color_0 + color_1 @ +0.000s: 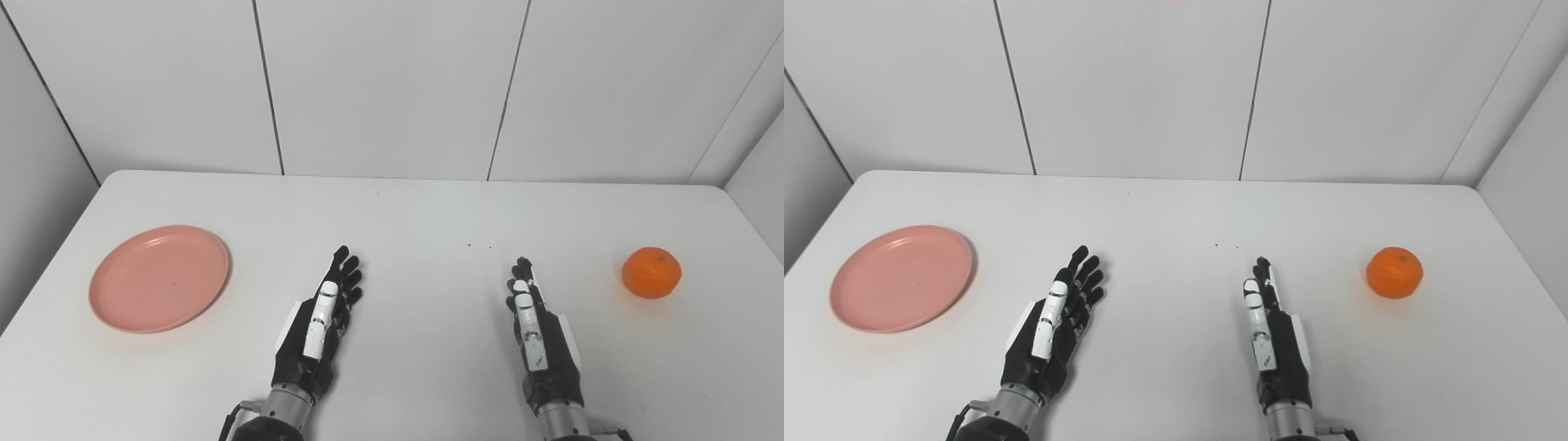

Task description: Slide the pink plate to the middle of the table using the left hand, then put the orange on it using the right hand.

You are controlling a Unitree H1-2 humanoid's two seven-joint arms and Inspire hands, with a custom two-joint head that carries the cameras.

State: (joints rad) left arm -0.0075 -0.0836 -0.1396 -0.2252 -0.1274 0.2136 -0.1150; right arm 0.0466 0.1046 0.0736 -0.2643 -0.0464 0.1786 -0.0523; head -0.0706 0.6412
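The pink plate [159, 277] lies flat on the left side of the white table [416, 208]. The orange [651, 272] sits on the right side of the table. My left hand [321, 324] is open and empty, fingers stretched forward, to the right of the plate and apart from it. My right hand [534, 331] is open and empty, fingers straight, to the left of the orange and apart from it. Both hands are low over the near middle of the table.
White wall panels [392, 86] stand behind the table's far edge. A few small dark specks [479, 247] mark the tabletop near its middle.
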